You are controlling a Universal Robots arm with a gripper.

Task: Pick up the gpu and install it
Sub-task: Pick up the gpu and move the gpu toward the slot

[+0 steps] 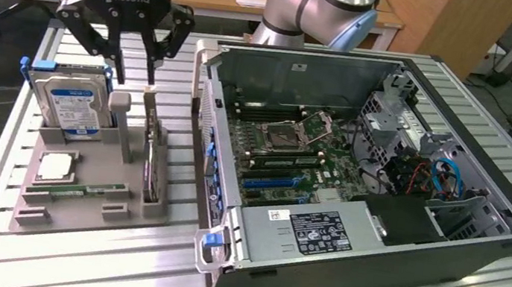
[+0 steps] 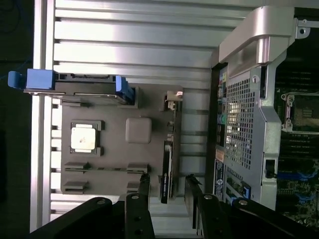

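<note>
The black gripper (image 1: 135, 78) hangs with its jaws part open and empty, just above the thin green graphics card (image 1: 149, 151), which stands on edge in the grey plastic tray (image 1: 71, 209) beside the open black computer case (image 1: 369, 272). A clean grasp likely needs the jaws centred astride the card's top edge and lowered straight.

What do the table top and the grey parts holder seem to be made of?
Table top: likely bare aluminium; silvery ribbed slats with bright reflections. Grey parts holder: probably plastic, matte; uniform dull grey, no shine.
</note>
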